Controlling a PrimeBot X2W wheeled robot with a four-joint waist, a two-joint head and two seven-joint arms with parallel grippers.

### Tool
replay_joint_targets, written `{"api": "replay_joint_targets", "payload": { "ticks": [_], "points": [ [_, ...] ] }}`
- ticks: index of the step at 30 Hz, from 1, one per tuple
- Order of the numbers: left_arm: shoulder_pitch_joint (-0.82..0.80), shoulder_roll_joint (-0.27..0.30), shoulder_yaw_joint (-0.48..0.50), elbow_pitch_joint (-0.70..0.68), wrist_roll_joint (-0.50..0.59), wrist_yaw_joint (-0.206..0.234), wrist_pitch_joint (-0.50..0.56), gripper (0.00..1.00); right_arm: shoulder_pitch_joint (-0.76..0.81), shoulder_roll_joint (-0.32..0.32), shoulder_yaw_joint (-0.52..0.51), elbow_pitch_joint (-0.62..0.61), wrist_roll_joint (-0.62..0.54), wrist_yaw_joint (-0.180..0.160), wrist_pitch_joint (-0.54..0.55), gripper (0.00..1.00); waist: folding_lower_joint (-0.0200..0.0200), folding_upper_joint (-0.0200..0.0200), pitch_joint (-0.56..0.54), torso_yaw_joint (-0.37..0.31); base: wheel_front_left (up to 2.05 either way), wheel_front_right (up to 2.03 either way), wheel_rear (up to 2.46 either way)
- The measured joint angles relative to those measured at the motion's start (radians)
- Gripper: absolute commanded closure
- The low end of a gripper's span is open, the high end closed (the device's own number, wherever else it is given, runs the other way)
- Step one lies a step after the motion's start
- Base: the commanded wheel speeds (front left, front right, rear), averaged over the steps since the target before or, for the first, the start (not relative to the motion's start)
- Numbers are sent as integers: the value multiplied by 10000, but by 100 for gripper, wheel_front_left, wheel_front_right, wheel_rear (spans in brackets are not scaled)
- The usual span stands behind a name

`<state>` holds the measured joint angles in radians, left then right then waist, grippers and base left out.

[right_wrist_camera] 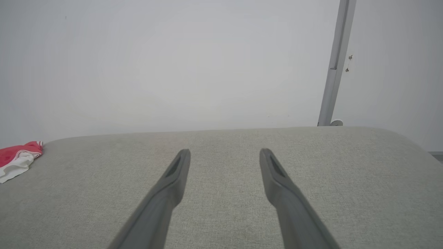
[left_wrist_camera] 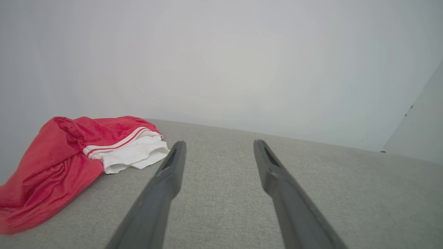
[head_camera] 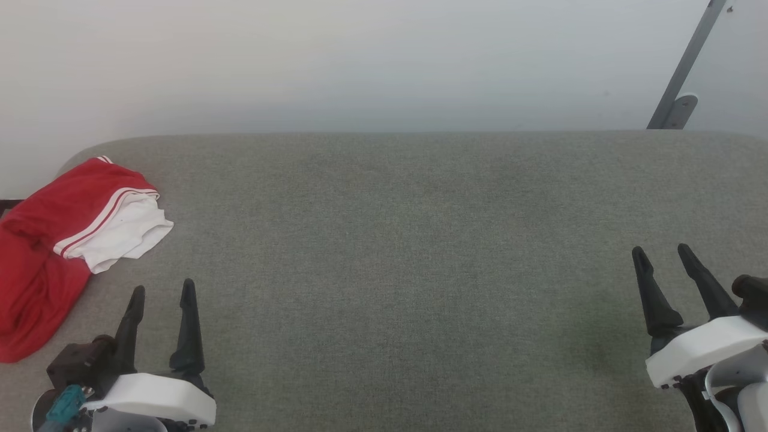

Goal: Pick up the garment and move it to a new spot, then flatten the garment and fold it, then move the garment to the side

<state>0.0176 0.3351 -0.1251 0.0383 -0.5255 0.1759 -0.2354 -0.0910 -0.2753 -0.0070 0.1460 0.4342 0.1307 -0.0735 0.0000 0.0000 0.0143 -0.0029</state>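
Note:
The garment (head_camera: 54,240) is bright red with a white lining panel and a white-and-red striped hem band. It lies crumpled at the far left of the grey fabric surface (head_camera: 396,252), partly over the left edge. My left gripper (head_camera: 163,289) stands open at the lower left, just right of the garment and apart from it, with nothing between its fingers. From the left wrist, the garment (left_wrist_camera: 69,162) lies left of the open left gripper (left_wrist_camera: 218,145). My right gripper (head_camera: 661,252) is open at the lower right, far from the garment. The right wrist view shows the garment (right_wrist_camera: 17,159) at its far left edge.
A pale wall (head_camera: 360,60) rises behind the grey surface. A grey metal bar (head_camera: 684,66) leans against the wall at the back right. The surface has rounded back corners and a wide bare stretch between the two grippers.

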Motion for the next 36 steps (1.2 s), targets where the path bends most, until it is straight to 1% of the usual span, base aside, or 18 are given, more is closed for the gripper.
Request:
{"api": "replay_joint_targets", "payload": {
  "ticks": [14,26,29,31,36],
  "points": [
    [43,265,-190,-209,688,176,-234,0,38,-127,-15,-188,-913,0,-128,0,0,0,28,-2,0,0,0],
    [58,276,-196,-222,660,171,-236,0,64,-132,-33,-291,-976,0,-134,0,1,0,29,22,0,0,0],
    [58,257,-184,-219,535,82,-259,0,90,-134,-31,-322,-980,0,-134,0,0,0,23,35,0,0,0],
    [58,142,-127,-222,263,-107,-259,0,102,-136,-29,-324,-980,0,-136,0,0,0,11,63,0,0,0],
    [56,222,-151,-25,109,-537,-261,0,194,-134,25,-345,-984,0,-140,0,0,0,-73,245,0,0,0]
  ]
}}
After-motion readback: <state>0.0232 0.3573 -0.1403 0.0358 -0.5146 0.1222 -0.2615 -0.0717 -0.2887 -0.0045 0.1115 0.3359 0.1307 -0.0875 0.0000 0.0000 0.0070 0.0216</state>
